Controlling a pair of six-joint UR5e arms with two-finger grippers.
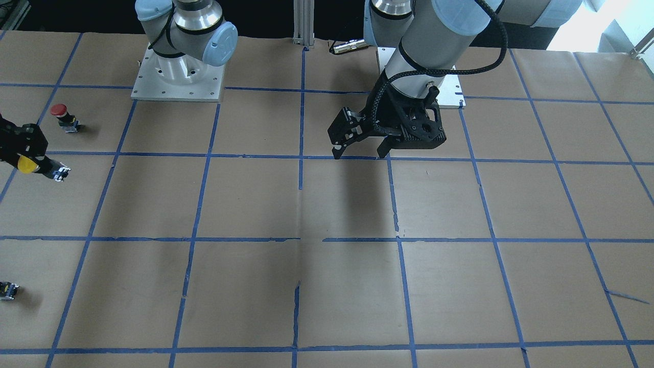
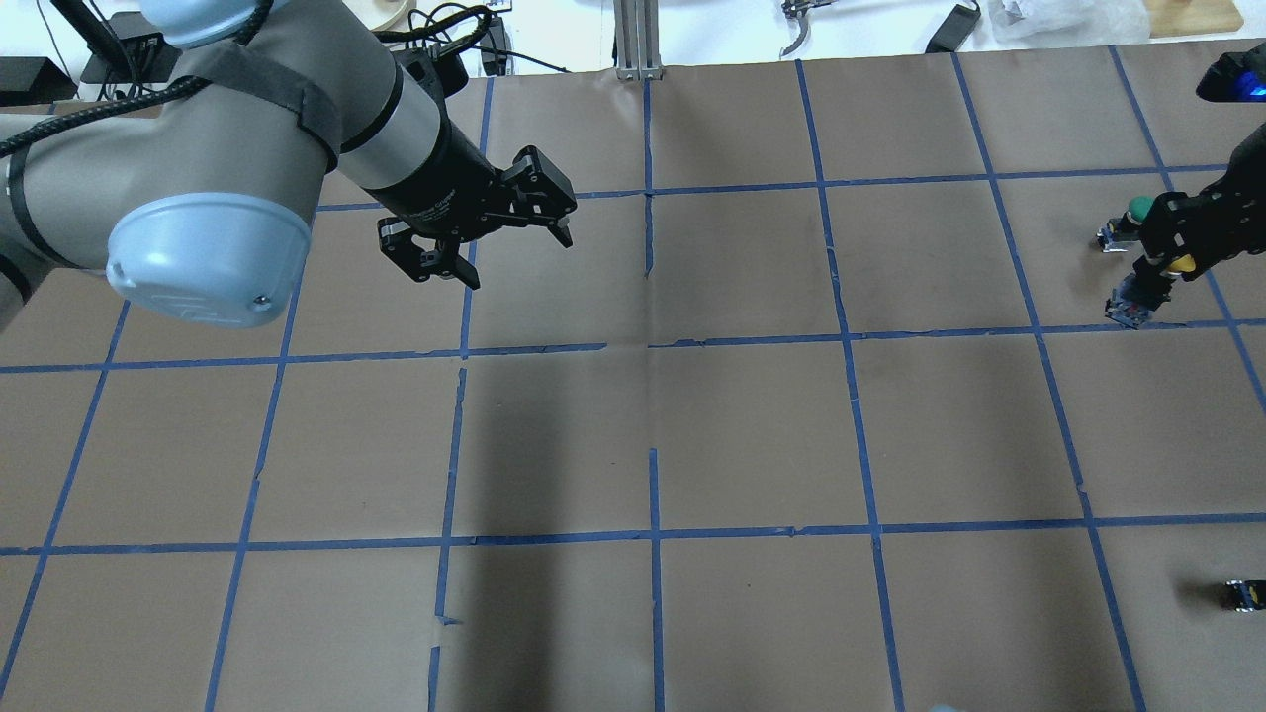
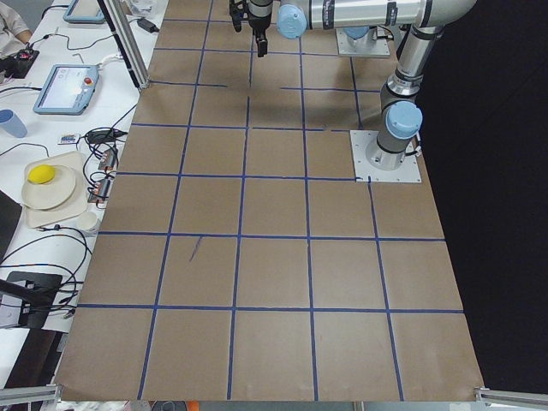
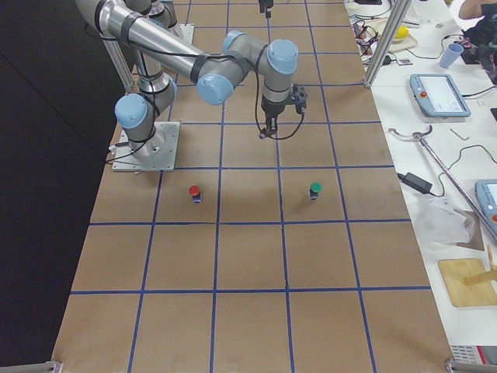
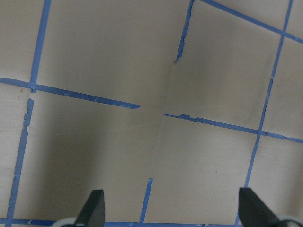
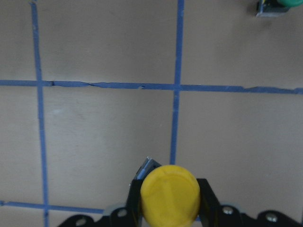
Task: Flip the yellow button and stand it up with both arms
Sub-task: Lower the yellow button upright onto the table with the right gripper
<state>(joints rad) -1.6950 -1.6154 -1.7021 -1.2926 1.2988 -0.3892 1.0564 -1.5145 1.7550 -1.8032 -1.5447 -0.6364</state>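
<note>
My right gripper (image 6: 169,208) is shut on the yellow button (image 6: 169,198). Its yellow cap sits between the fingers and its black body points away towards the table. In the front view the right gripper (image 1: 28,159) is at the far left edge, with the button (image 1: 25,163) held tilted well above the paper. In the overhead view the same button (image 2: 1179,265) is at the far right. My left gripper (image 1: 357,153) is open and empty, hovering over the table's middle near its base; it also shows in the overhead view (image 2: 519,259) and the left wrist view (image 5: 173,213).
A red-capped button (image 1: 61,116) stands just behind the right gripper. A green-capped button (image 2: 1137,210) stands beside it on the operators' side. Brown paper with a blue tape grid (image 1: 301,239) covers the table.
</note>
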